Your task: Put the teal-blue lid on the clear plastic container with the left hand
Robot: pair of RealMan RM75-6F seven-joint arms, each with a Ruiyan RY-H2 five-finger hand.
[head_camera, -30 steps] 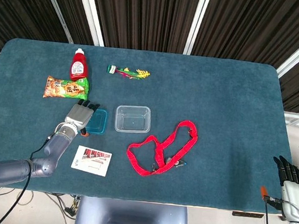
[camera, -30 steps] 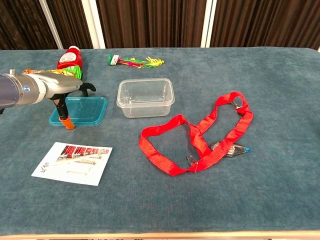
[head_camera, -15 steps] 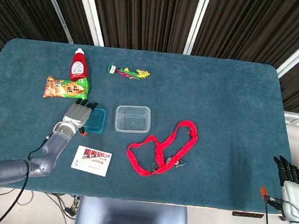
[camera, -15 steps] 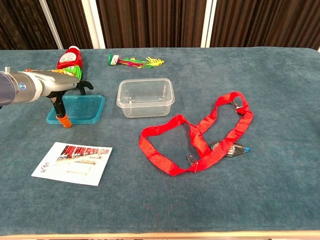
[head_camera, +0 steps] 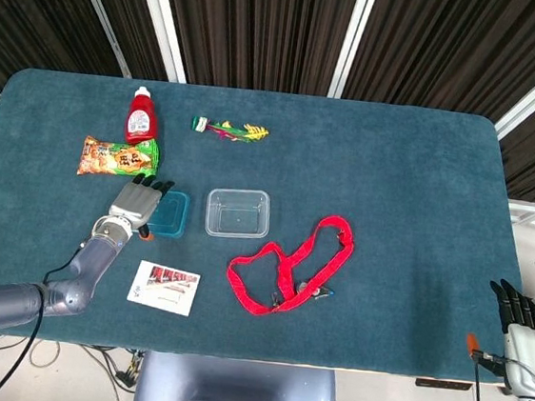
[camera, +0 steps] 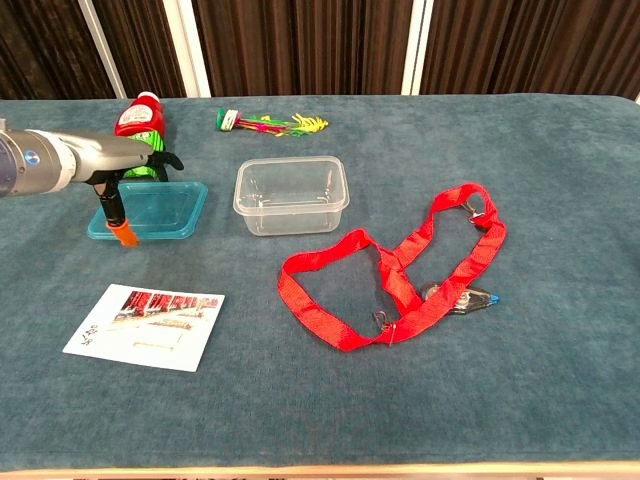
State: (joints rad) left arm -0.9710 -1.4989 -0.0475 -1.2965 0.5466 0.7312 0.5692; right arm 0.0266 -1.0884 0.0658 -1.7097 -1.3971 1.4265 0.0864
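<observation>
Since the earlier frames, the left hand and the teal-blue lid have shifted left together, so the gap between the lid and the clear plastic container has widened. In the chest view the lid looks slightly raised at its near-left edge, where the hand's orange-tipped thumb sits below the rim while the dark fingers curl over the far side, so the hand appears to grip the lid along its left end. In the head view the hand covers the lid's left part and only the right portion of the lid shows.

The container stands upright and open to the right of the lid, not touching it. A red lanyard lies looped on the table to the near right of the container, with a small clip at its near end. A red sauce bottle and a snack packet lie at the far left, just beyond the left hand. A colourful feathered toy lies just beyond the container. A printed card lies near the front edge, left of the lanyard.

The right hand rests off the table's near right corner, fingers extended together, holding nothing.
</observation>
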